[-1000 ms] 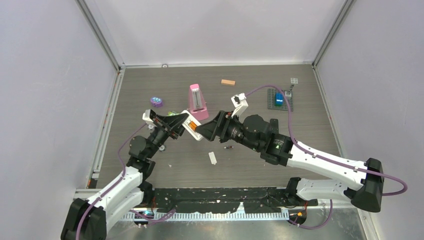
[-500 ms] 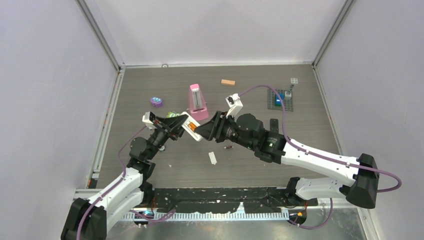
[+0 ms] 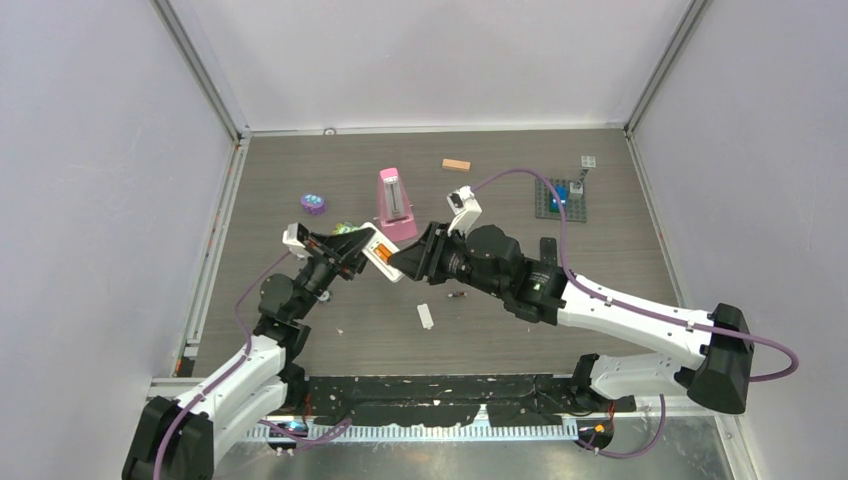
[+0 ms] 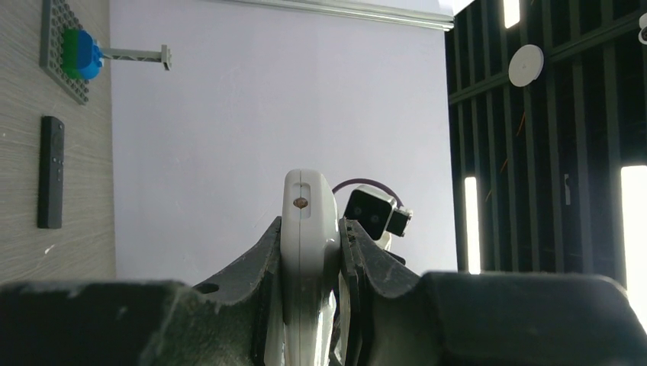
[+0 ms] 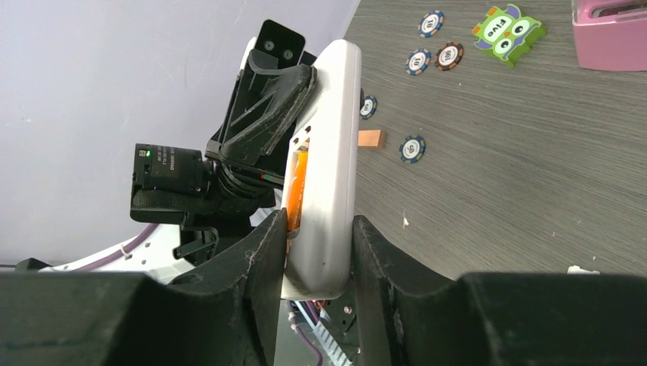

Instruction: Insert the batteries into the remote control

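Remote (image 5: 332, 152) held in air above counter (image 3: 270, 180), between both arms. Left end effector (image 4: 311, 225) pinches one end; right end effector (image 5: 319, 221) clamps other. Orange cell (image 5: 296, 191) sits in open bay. Dark red cell (image 3: 458, 296) lies loose on counter. Judgement: loading partly done, at least that cell left to fit.

One white remote (image 5: 328, 175), one black remote (image 4: 51, 171), five poker chips (image 5: 412, 149), two wooden blocks (image 3: 456, 165), one dark red battery (image 3: 458, 295)

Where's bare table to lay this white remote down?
Bare: the back-left corner behind the purple disc; the gap between tan block and grey brick plate. Crowded: the centre, around the pink box, loose battery and white piece.
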Controlling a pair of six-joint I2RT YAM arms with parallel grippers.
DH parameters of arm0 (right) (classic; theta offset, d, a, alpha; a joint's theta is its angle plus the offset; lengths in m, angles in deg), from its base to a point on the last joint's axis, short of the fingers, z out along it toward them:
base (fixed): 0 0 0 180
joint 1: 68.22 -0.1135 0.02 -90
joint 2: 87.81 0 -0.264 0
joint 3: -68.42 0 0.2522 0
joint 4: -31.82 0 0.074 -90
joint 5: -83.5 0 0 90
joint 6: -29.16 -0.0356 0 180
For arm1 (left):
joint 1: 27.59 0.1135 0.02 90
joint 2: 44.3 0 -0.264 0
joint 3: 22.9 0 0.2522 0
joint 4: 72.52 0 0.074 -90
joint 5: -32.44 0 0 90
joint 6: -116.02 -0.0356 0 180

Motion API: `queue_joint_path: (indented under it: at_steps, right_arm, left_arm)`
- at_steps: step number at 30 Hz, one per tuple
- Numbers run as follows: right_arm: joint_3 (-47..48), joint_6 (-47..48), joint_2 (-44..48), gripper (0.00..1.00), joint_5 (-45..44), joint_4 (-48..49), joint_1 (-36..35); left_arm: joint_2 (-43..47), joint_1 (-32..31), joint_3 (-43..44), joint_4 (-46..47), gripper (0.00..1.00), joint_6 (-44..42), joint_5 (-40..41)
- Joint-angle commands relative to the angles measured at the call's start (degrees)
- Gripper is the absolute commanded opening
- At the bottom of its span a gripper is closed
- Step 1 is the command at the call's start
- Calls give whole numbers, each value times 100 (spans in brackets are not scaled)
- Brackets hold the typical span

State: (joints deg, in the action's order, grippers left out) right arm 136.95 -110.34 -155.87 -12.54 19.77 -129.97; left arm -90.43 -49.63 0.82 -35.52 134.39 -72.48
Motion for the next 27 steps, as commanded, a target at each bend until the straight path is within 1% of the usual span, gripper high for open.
queue_joint_path:
  at_steps: [1,5,7,9,12,16,18,19,22,23,24,25,26,27]
  right_arm:
    - [406,111,-170,31,-153,-467,-25]
    - [529,130,-193,29,-302,-922,-29]
    - [547,175,-165,32,-322,-1039,-29]
    - [580,280,-130,37,-341,-1116,-23]
    - [738,444,-209,39,-312,-1386,-31]
    - [997,642,-466,36,-181,-1636,-29]
    - [1061,650,-572,32,-156,-1744,-27]
    - [1084,640,-618,29,-166,-1822,-28]
    - [1188,676,-695,27,-191,-1964,-29]
    - [1209,695,-698,30,-214,-2024,-29]
    - [1236,744,-685,45,-218,-2043,-36]
    - [1228,772,-662,54,-256,-2043,-41]
    - [1190,798,-592,66,-265,-2008,-52]
    - [1161,808,-537,70,-257,-1890,-55]
  left_arm:
    - [82,-37,200,493,0,-328,-193]
    - [185,-39,279,274,0,-905,-273]
    - [268,-37,355,34,0,-1296,-363]
    - [376,-40,421,-197,0,-1668,-468]
    - [486,-37,470,-333,0,-1910,-568]
    - [563,-37,648,-580,0,-2157,-768]
    - [602,-37,674,-586,0,-2215,-804]
    - [646,-37,708,-625,0,-2286,-819]
    - [733,-38,837,-912,0,-2590,-879]
    - [775,-44,887,-1065,0,-2730,-905]
    - [803,-35,937,-1186,0,-2875,-934]
    - [842,-38,1004,-1413,0,-3075,-970]
    - [885,-37,1067,-1622,0,-3243,-989]
    - [933,-37,1116,-1769,0,-3437,-999]
